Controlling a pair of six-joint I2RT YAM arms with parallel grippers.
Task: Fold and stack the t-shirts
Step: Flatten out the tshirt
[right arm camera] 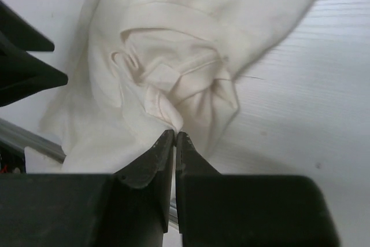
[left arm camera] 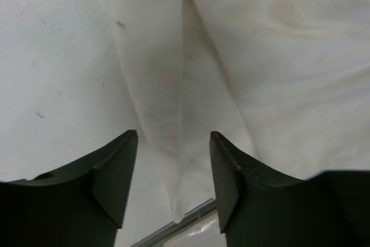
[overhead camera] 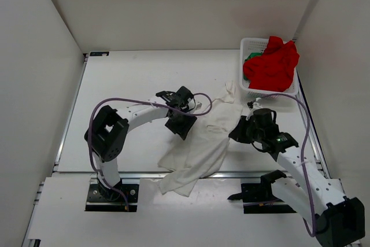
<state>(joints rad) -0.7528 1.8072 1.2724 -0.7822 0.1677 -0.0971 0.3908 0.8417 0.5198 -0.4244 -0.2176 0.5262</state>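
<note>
- Right pincer (right arm camera: 175, 134): jaws pressed together with no gap showing; a small bunch of cloth from the cream-white t-shirt (overhead camera: 202, 143) is drawn into the tips and pinched there.
- Left pincer (left arm camera: 173, 137): jaws standing wide apart and holding nothing; a raised crease of the cream-white t-shirt runs along the gap between the two dark fingers (left arm camera: 115, 172). Whether the tips touch the cloth cannot be told.
- Cream-white t-shirt: spread loosely and rumpled on the table (overhead camera: 133, 79), between the two pincers. The left pincer is at its left edge and the right pincer at its right edge. Its far end reaches towards the basket, and its near end lies across the table's near edge, between the arm bases.
- Red t-shirt (overhead camera: 272, 65): heaped in the white mesh basket (overhead camera: 245, 44) at the far right corner of the table, spilling over the rim, well apart from both pincers.
- Green t-shirt (overhead camera: 251, 57): only a small patch shows, in the same basket, under the left side of the red t-shirt.
</note>
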